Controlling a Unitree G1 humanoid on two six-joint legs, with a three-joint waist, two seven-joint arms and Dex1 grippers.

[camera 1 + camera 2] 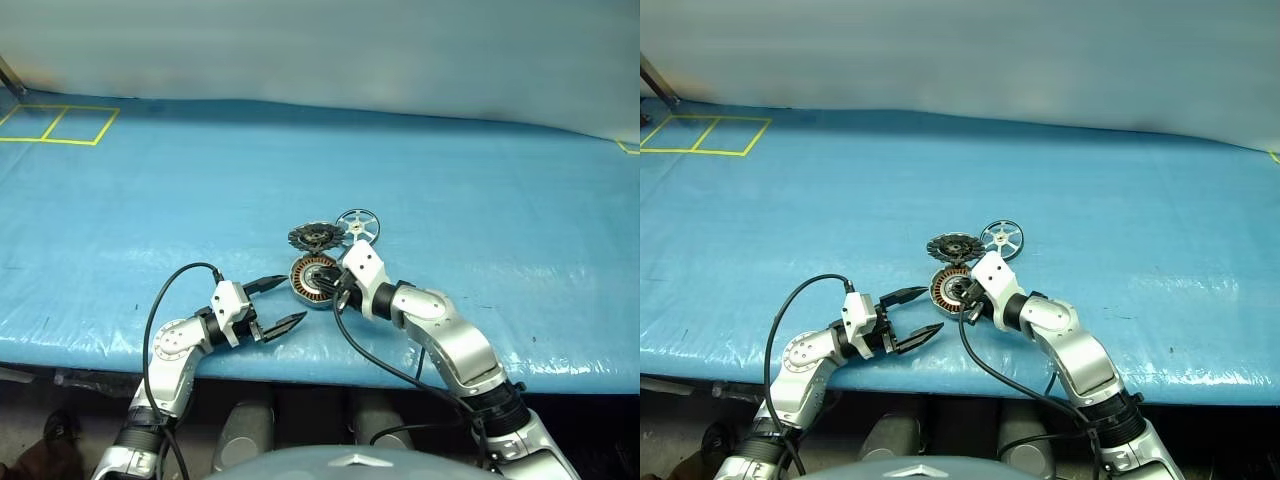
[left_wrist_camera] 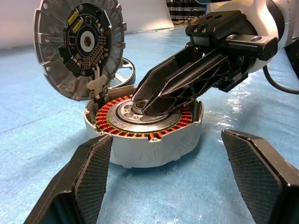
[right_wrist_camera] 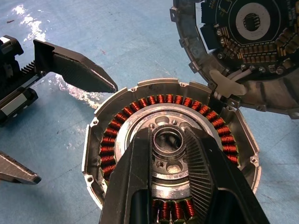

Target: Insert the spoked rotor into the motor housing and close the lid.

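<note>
Left to right across the blue table [image 1: 120,220]: the left tool [image 1: 274,303] hovers near the front edge with its two black fingers spread wide and holding nothing, pointed toward the motor housing [image 1: 312,277], which it does not touch. The motor housing sits on the table just beyond, open side up, with its ring of copper windings exposed around the metal centre hub. The right tool [image 3: 168,154] reaches over the motor housing from the right, fingers drawn close together with their tips on either side of the centre hub (whether they actually pinch it cannot be told). Behind the motor housing the lid [image 1: 314,237] stands tilted up on its edge, circuit-board face toward the windings, apparently tethered to the case by a short pale connector. Farthest right and back, the spoked rotor [image 1: 358,225] lies flat on the table, touching or just beside the lid and untouched by either tool.

Risks, as judged from this arrangement: insertion has not begun, since the rotor is outside the case. If the right tool lifts while clamped on the hub, the case may be dragged or tipped. The propped lid could fall shut before the rotor is seated, and any reach past it risks knocking it or straining its connector.
</note>
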